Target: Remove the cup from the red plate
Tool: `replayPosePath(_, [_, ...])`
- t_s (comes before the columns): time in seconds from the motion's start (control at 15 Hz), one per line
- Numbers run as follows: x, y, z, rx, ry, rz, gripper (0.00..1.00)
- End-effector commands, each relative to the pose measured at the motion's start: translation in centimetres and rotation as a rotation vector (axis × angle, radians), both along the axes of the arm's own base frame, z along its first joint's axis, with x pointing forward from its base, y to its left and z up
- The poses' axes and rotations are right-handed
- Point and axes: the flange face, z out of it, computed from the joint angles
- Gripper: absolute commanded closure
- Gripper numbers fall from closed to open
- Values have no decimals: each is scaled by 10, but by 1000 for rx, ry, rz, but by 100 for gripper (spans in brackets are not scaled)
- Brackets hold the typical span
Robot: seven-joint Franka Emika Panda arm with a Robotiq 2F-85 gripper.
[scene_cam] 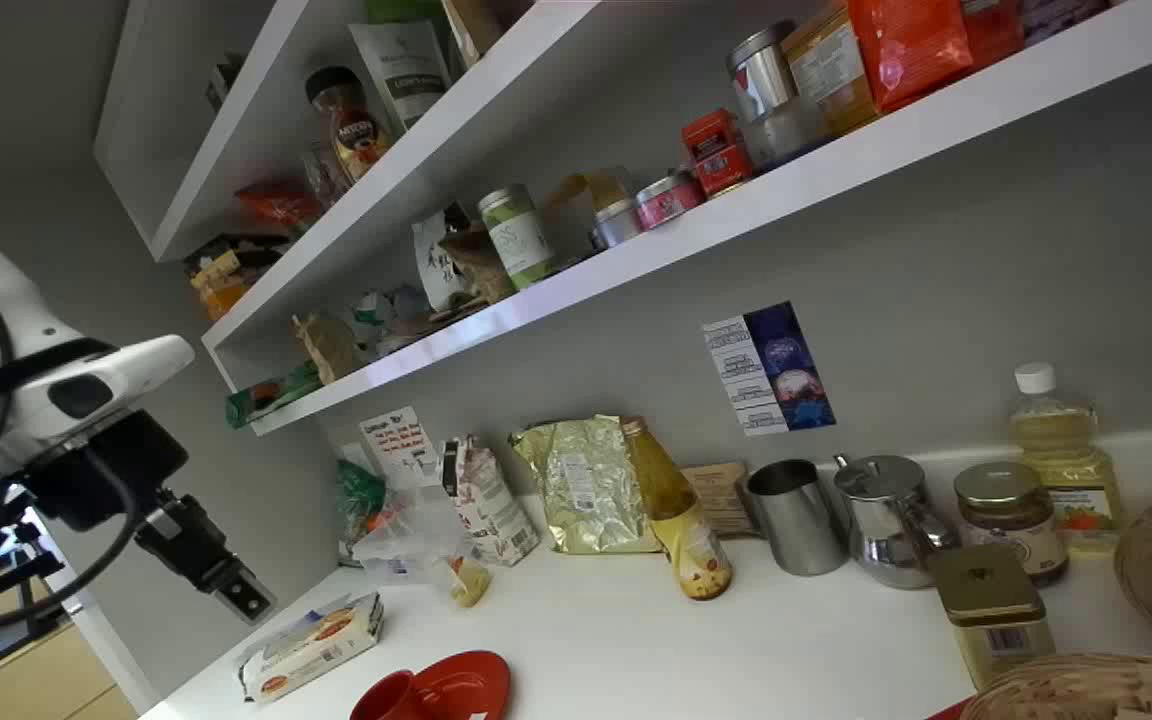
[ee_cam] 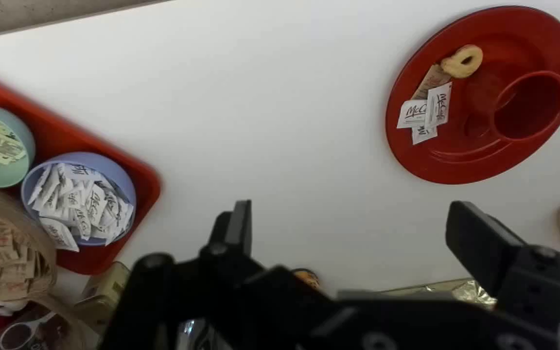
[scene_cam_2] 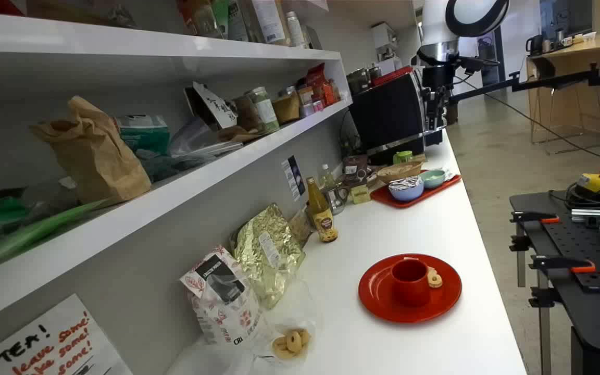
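The white worktop (ee_cam: 285,121) carries the red plate (scene_cam_2: 375,290), and the red cup (scene_cam_2: 411,286) stands upright on it, so the removal is not yet done. The fingers (ee_cam: 481,245) are spread wide apart, holding nothing, well away from the cup. Reaching, gripping, lifting and setting down all seem left. Paper packets (ee_cam: 438,108) share the plate.

The plate (ee_cam: 503,24) holds the cup (ee_cam: 530,107) and, near it, packets (ee_cam: 437,104) and apparently a biscuit (ee_cam: 456,67)
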Motion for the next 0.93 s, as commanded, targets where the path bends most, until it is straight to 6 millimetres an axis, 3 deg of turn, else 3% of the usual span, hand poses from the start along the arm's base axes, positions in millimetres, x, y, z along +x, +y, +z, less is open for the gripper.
replayPosePath(0.0, [0,0,1,0,1,0,0])
replayPosePath(0.73, [0,0,1,0,1,0,0])
replayPosePath(0.87, [18,10,3,11,-12,14,0])
